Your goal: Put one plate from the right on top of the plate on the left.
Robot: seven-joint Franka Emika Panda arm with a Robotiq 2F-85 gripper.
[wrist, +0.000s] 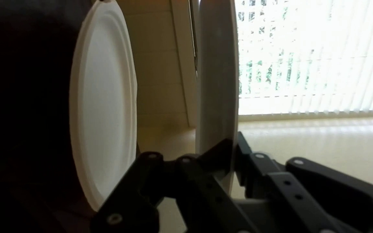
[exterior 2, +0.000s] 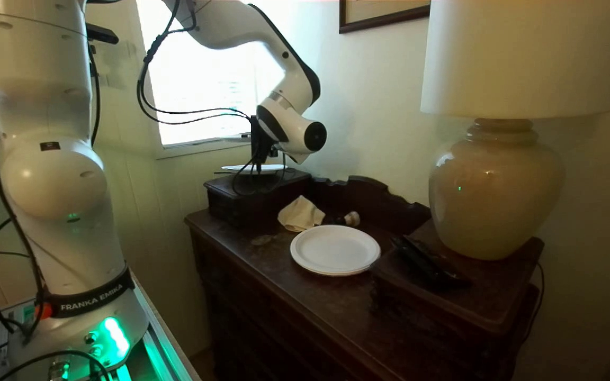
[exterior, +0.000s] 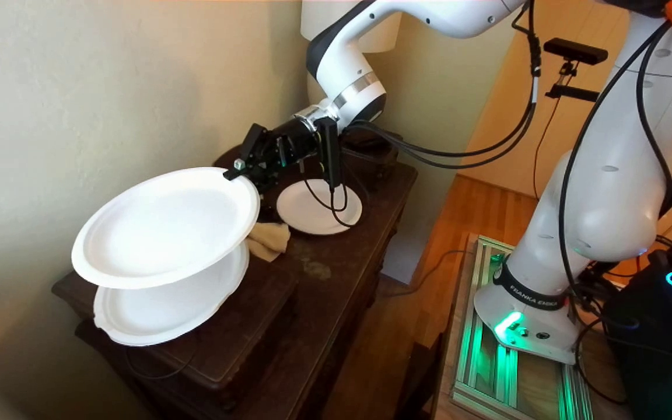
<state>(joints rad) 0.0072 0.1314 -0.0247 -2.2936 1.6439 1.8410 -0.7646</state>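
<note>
My gripper (exterior: 234,174) is shut on the rim of a white plate (exterior: 167,227). The held plate hangs above a second white plate (exterior: 178,312), which lies on the raised dark box at one end of the dresser. In the wrist view the gripper's fingertips (wrist: 235,152) pinch the held plate (wrist: 217,77), with a gap to the lower plate (wrist: 104,103). A further white plate, perhaps a stack, lies on the dresser in both exterior views (exterior: 312,213) (exterior 2: 335,248). In an exterior view the wrist hides the fingers, and a white plate edge (exterior 2: 268,168) shows behind it.
The dark dresser (exterior 2: 262,239) stands along the wall. A beige cloth (exterior: 269,239) (exterior 2: 301,214) lies between the raised box (exterior: 242,326) and the far plate. A large lamp (exterior 2: 495,196) and black objects (exterior 2: 427,262) stand on the opposite raised end. A window is behind.
</note>
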